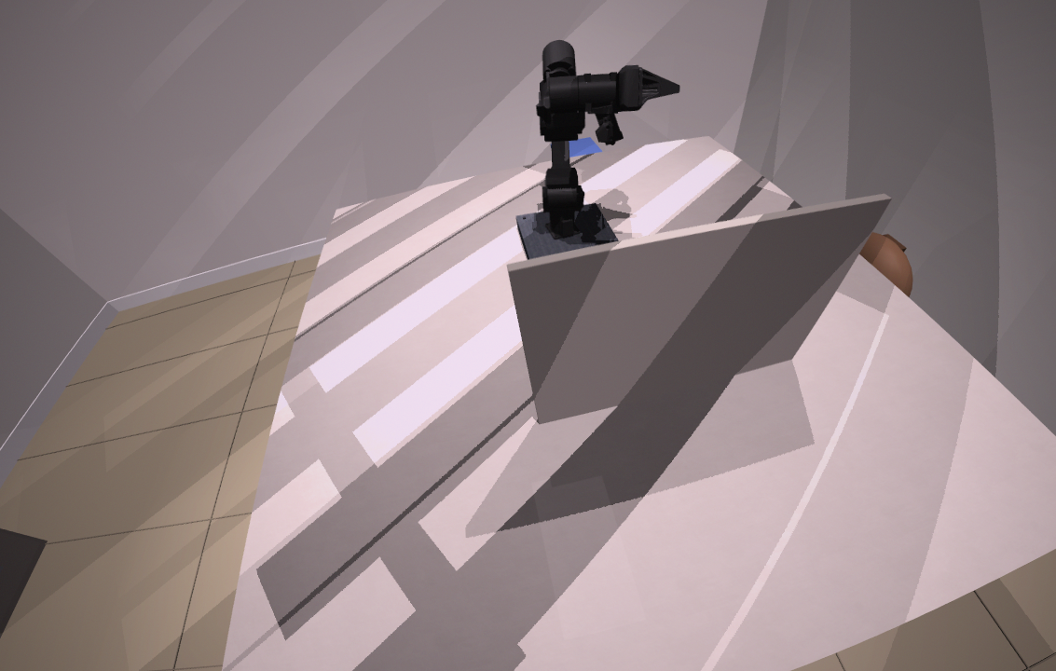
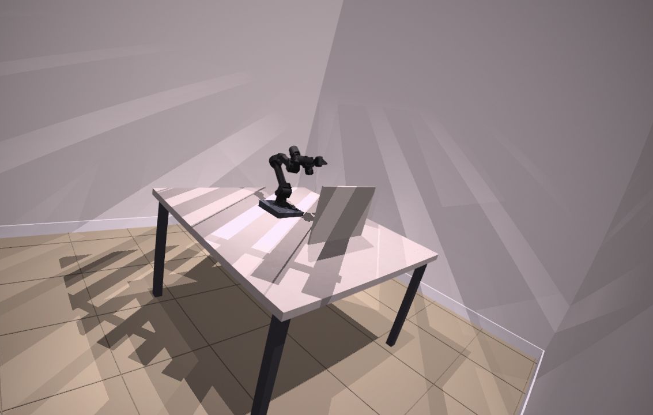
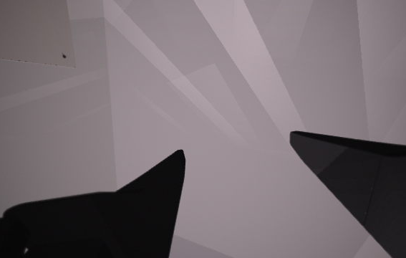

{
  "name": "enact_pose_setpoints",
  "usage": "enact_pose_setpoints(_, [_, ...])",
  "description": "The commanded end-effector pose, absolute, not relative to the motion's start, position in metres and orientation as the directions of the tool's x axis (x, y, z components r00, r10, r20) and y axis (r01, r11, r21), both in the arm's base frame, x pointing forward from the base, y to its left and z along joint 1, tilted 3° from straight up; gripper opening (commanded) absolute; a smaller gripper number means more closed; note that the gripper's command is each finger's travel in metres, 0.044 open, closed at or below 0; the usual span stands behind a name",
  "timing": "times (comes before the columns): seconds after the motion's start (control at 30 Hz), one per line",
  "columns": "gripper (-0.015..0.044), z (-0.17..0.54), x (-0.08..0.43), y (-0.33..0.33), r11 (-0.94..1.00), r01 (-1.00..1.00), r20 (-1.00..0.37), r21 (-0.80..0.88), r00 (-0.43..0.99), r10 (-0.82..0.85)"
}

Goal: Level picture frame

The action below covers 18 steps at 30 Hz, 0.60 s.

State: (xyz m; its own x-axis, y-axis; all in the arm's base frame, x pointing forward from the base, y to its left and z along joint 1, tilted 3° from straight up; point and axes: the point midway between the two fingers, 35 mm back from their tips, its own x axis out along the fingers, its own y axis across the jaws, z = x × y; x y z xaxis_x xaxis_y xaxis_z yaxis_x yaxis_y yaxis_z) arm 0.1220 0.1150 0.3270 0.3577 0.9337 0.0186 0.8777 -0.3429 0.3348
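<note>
The grey upright panel (image 1: 590, 342) (image 2: 345, 208) stands on the table, and the top and exterior views show its rear face. The picture frame and the screw are in no view; the panel's side toward the arm is hidden, so tilt and hanging cannot be judged. My gripper (image 1: 677, 88) (image 2: 325, 162) (image 3: 235, 146) is open, with nothing between its fingers. It points roughly level and appears higher than the panel's top edge, on the arm's side. The wrist view shows the two dark fingers wide apart against the room's walls.
The white table (image 1: 873, 467) (image 2: 395, 245) carries the arm's dark base plate (image 1: 528, 238) (image 2: 272, 208) behind the panel. A blue patch (image 1: 585, 147) shows behind the arm. A brown rounded object (image 1: 892, 268) is beyond the table's right edge. A dark box (image 1: 10, 567) is at lower left.
</note>
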Motion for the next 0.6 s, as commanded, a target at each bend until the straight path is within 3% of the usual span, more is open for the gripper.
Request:
enact_pose_setpoints(0.0, [0.0374,0.328,0.122,0.115,-0.348,0.883,0.029,0.315,0.357,0.934])
enact_pose_setpoints(0.13, [0.0269,0.352,0.128,0.118,-0.34,0.933,0.229,-0.115,0.358,0.905])
enact_pose_setpoints(0.23, [0.026,0.369,0.137,0.116,-0.18,0.858,0.378,-0.48,0.387,0.841])
enact_pose_setpoints(0.33, [0.026,0.379,0.149,0.111,0.08,0.671,0.486,-0.738,0.444,0.752])
enact_pose_setpoints(0.43, [0.026,0.381,0.164,0.105,0.375,0.405,0.548,-0.834,0.525,0.652])
enact_pose_setpoints(0.57, [0.026,0.373,0.184,0.097,0.7,0.059,0.558,-0.712,0.653,0.512])
